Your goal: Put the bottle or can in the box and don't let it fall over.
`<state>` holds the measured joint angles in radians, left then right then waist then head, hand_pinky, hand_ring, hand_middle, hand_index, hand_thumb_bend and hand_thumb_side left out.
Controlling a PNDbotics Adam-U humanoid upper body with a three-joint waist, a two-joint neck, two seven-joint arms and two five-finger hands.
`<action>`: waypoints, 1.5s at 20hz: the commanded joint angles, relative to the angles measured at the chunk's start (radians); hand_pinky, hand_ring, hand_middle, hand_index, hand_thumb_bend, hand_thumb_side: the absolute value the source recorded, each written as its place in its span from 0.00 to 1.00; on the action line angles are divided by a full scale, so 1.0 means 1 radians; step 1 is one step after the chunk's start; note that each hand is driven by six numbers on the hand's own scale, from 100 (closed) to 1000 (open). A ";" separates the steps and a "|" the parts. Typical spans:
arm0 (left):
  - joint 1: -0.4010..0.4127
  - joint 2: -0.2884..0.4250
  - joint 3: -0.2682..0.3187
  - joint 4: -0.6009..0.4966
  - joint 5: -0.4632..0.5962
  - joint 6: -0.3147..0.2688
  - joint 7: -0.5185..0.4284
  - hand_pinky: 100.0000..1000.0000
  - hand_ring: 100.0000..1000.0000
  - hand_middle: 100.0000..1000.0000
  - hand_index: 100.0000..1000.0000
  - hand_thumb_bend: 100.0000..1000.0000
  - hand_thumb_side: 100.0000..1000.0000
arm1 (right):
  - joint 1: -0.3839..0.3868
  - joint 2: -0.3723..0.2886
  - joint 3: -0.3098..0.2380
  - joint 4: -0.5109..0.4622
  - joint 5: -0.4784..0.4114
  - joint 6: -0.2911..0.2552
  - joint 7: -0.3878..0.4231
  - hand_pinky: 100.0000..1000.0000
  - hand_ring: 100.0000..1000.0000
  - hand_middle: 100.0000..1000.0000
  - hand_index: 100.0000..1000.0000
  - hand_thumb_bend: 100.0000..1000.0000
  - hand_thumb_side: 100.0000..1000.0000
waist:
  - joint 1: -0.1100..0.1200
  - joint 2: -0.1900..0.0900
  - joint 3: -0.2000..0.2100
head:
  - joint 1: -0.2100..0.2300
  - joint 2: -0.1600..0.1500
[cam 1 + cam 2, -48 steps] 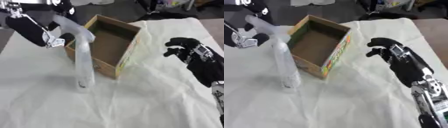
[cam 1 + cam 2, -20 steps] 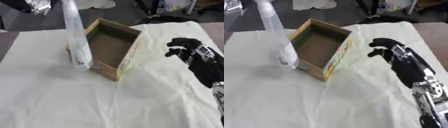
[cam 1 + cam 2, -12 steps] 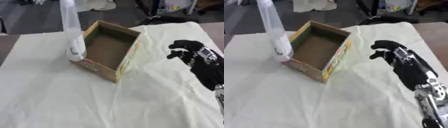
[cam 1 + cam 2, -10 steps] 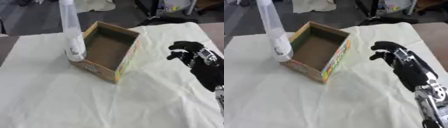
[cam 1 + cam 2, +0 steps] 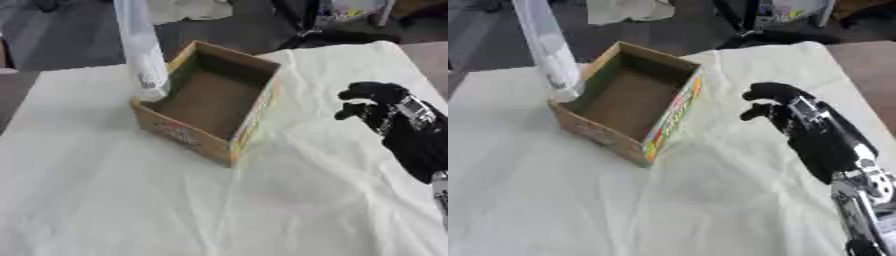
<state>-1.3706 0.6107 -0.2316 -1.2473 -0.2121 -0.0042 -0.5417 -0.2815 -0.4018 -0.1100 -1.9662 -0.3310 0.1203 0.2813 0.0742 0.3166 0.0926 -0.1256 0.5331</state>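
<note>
A tall clear plastic bottle (image 5: 140,50) hangs nearly upright at the upper left. Its base is level with the left rim of the open cardboard box (image 5: 229,142), just inside that wall. The bottle's top runs out of the picture's upper edge, so whatever holds it is hidden. The box stands empty on the white cloth, its brown inside showing and a colourful print on its outer walls. My right hand (image 5: 785,107) hovers to the right of the box, apart from it, fingers loosely bent and holding nothing. My left hand shows in neither view.
A white cloth (image 5: 175,200) covers the table and lies wrinkled in front of the box. Beyond the table's far edge are a dark floor, a pale rag (image 5: 623,10) and chair legs (image 5: 306,25).
The bottle has risen off the cloth and moved back and left to the box's left wall. My left hand, seen on it earlier, has gone out of the top edge. The right hand barely moved.
</note>
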 commanded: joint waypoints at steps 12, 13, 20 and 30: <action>-0.038 -0.024 -0.007 0.007 -0.011 -0.008 0.105 0.55 0.12 0.35 0.42 0.00 0.22 | -0.030 -0.021 0.000 -0.020 0.014 0.011 0.008 1.00 0.65 0.73 0.78 0.00 0.77 | 0.011 0.022 -0.032 | 0.018 -0.038; -0.039 -0.026 -0.007 0.007 -0.009 -0.007 0.110 0.55 0.12 0.35 0.42 0.00 0.22 | -0.031 -0.021 0.000 -0.021 0.015 0.012 0.009 1.00 0.65 0.73 0.78 0.00 0.77 | 0.011 0.025 -0.033 | 0.019 -0.040; -0.035 -0.043 -0.015 0.009 0.006 -0.007 0.156 0.54 0.12 0.34 0.41 0.00 0.24 | -0.041 -0.017 0.003 -0.023 0.017 0.015 0.013 1.00 0.65 0.73 0.78 0.00 0.77 | 0.014 0.040 -0.049 | 0.026 -0.050; -0.017 -0.054 -0.030 0.014 0.019 -0.014 0.208 0.55 0.11 0.34 0.41 0.00 0.27 | -0.047 -0.012 0.005 -0.024 0.023 0.019 0.018 1.00 0.65 0.73 0.78 0.00 0.78 | 0.014 0.056 -0.062 | 0.024 -0.050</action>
<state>-1.3713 0.5452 -0.2666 -1.2260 -0.2005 -0.0168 -0.3431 -0.3166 -0.4016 -0.1036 -1.9676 -0.3133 0.1394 0.2972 0.0919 0.3919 0.0316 -0.0998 0.4950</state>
